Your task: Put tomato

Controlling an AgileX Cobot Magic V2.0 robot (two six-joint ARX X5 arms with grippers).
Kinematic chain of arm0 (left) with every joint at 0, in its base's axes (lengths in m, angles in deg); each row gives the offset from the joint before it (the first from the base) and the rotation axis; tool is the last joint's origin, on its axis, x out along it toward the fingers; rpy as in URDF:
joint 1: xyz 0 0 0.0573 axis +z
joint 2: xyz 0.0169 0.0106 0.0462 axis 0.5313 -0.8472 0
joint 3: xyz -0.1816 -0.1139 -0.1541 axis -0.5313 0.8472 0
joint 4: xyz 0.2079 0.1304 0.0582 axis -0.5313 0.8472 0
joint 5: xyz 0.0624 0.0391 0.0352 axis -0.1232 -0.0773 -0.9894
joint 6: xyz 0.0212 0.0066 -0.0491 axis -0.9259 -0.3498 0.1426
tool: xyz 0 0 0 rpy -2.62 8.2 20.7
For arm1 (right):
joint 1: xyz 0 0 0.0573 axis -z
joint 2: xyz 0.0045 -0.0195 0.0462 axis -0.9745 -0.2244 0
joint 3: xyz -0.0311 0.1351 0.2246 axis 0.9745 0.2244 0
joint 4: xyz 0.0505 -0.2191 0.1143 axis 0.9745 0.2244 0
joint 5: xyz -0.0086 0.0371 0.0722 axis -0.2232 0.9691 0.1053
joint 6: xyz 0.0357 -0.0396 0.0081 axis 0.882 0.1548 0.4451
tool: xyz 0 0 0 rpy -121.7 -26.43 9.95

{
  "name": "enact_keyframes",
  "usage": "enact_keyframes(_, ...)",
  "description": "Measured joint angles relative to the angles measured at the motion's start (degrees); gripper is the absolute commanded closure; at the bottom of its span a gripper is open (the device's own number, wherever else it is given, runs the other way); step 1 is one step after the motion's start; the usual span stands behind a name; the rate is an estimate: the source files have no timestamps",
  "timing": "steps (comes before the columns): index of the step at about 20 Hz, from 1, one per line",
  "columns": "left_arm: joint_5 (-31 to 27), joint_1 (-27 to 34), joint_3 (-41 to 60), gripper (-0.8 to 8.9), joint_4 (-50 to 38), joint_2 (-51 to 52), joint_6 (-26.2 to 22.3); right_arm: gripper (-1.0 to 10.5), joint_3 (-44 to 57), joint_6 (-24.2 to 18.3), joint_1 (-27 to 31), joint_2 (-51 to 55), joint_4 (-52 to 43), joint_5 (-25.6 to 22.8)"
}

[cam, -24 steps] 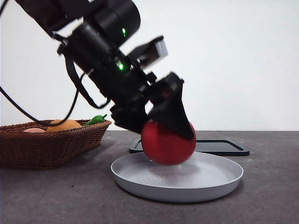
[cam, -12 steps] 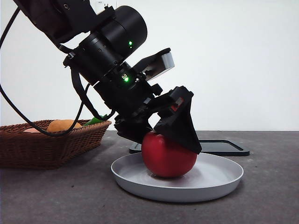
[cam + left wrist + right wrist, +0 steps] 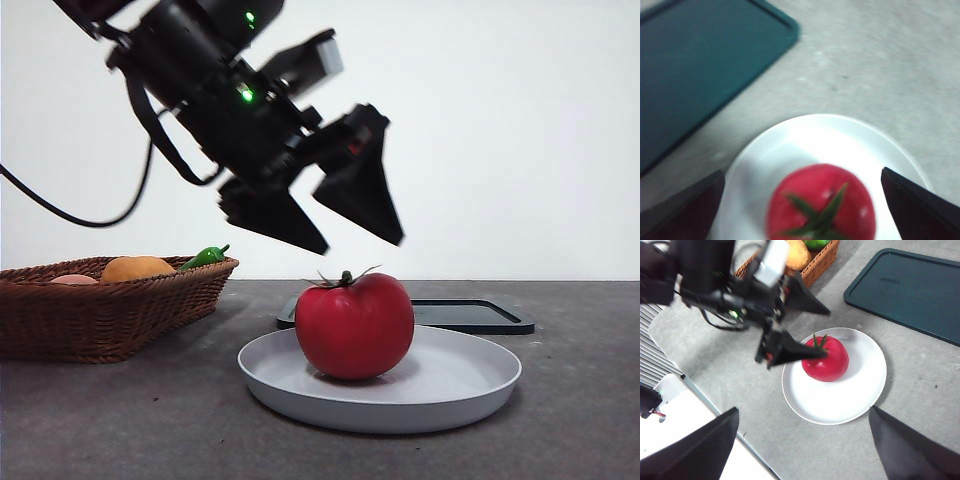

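Note:
The glossy red tomato (image 3: 354, 325) with its green stem stands upright on the white plate (image 3: 470, 385) in the middle of the table. It shows from above in the left wrist view as the tomato (image 3: 821, 205) on the plate (image 3: 805, 140), and in the right wrist view as the tomato (image 3: 826, 360) on the plate (image 3: 860, 390). My left gripper (image 3: 345, 235) hangs open just above the tomato, clear of it, also seen as the left gripper (image 3: 810, 332). My right gripper (image 3: 802, 450) is high above the table, open and empty.
A wicker basket (image 3: 100, 310) at the left holds an orange fruit (image 3: 137, 268) and a green pepper (image 3: 206, 256). A dark flat tray (image 3: 470, 315) lies behind the plate, also seen as the tray (image 3: 912, 290). The table's edge runs near a white block (image 3: 685, 440).
My left gripper opened, let go of the tomato and rose straight up. The tomato now stands free on the plate.

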Motion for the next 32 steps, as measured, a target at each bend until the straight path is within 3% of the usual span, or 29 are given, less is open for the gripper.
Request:
enact_keyframes(14,-0.4,9.3,0.0,3.13,23.6,30.1,1.6,5.3,0.0,0.0,0.0,0.0,0.0,0.0)
enact_keyframes(20,9.6,15.2,0.0,3.13,38.7,39.6,1.4,5.3,0.0,0.0,0.0,-1.5,0.0,0.0)
enact_keyframes(24,16.7,15.5,0.0,3.13,51.2,42.0,-0.3,5.3,0.0,0.0,0.0,-3.3,0.0,0.0)
enact_keyframes(32,17.4,15.5,0.0,3.13,51.6,42.0,-1.4,5.3,0.0,0.0,-3.8,-8.4,-2.0,0.0)
